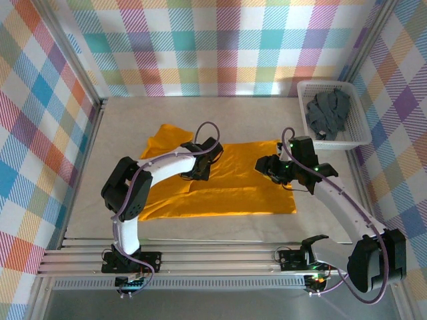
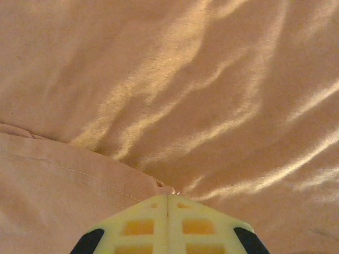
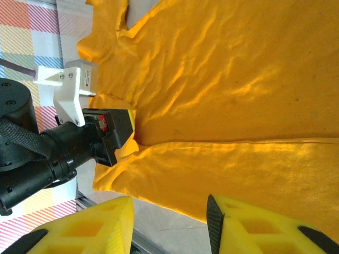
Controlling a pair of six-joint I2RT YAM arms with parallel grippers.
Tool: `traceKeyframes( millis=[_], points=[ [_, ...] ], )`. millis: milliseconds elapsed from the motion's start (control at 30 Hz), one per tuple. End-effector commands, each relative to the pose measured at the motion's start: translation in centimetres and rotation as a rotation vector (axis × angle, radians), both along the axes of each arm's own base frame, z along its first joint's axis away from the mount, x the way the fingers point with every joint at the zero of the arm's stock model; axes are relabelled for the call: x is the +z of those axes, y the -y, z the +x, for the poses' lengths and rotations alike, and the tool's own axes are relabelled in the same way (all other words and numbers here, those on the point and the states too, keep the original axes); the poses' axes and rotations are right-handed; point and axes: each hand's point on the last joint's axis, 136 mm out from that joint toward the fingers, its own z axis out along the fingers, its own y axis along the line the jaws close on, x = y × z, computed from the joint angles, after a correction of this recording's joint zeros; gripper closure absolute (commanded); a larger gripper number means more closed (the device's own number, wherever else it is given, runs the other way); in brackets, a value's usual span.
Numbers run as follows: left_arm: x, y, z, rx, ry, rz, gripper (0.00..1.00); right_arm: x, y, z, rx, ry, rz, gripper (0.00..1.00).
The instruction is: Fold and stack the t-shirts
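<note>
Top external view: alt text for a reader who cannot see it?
An orange shirt lies spread on the table, with the left tool at its middle and the right tool near its right edge. A grey shirt sits in a white basket at the far right corner.

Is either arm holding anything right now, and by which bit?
The left gripper has its jaws shut on the orange-yellow t-shirt, apparently pinching a folded edge of the cloth. The right gripper is open, holding nothing.
</note>
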Motion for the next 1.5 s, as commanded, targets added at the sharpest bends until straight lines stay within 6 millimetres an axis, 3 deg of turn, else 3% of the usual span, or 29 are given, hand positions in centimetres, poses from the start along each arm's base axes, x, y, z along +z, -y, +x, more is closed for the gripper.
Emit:
traceKeyframes(
  millis=[0,300,333,400,433,500,633,700,833,933,1067,1200,1333,1467],
  points=[
    [0.7,2.0,0.1,-0.063,0.029,-0.042,1.0,-0.7,0.0,-0.1,0.001,-0.012,-0.007,0.58],
    [0.2,1.1,0.5,-0.046,0.027,0.03,1.0,-0.6,-0.1,-0.1,0.002,-0.016,-0.004,0.58],
    [0.3,0.9,0.6,-0.04,0.034,0.043,0.93,-0.6,-0.1,-0.1,0.003,-0.019,-0.006,0.57],
    [1.1,0.0,0.8,-0.016,0.06,0.078,0.5,-0.7,0.0,-0.1,0.002,-0.022,-0.009,0.56],
    [1.6,-0.5,0.8,0.002,0.075,0.088,0.36,-0.8,0.0,-0.1,0.002,-0.023,-0.014,0.55],
    [3.0,-1.6,0.7,0.059,0.098,0.068,0.3,-1.0,0.2,0.0,-0.004,-0.032,-0.029,0.55],
    [5.2,-5.8,-0.5,0.279,0.097,-0.058,0.37,-2.0,0.9,0.6,-0.033,-0.065,-0.089,0.56],
    [5.7,-8.3,-2.3,0.427,0.076,-0.151,0.43,-2.8,1.4,0.7,-0.056,-0.102,-0.126,0.57],
    [4.0,-11.7,-6.1,0.619,0.011,-0.266,0.58,-4.3,2.4,0.1,-0.093,-0.163,-0.182,0.6],
    [1.5,-13.9,-7.8,0.703,-0.054,-0.265,0.59,-5.3,3.0,-0.5,-0.105,-0.183,-0.213,0.6],
    [-1.6,-16.2,-8.2,0.802,-0.12,-0.281,0.62,-5.9,3.1,-0.7,-0.101,-0.196,-0.221,0.6],
    [-3.4,-18.8,-8.2,0.854,-0.124,-0.198,0.63,-6.1,3.2,-0.8,-0.105,-0.197,-0.229,0.6],
    [-3.9,-21.9,-8.4,0.893,-0.111,-0.068,0.63,-6.0,3.6,-0.4,-0.114,-0.186,-0.257,0.6],
    [-3.5,-23.1,-7.9,0.921,-0.101,-0.068,0.63,-5.6,3.7,0.8,-0.117,-0.161,-0.279,0.6]
  ],
)
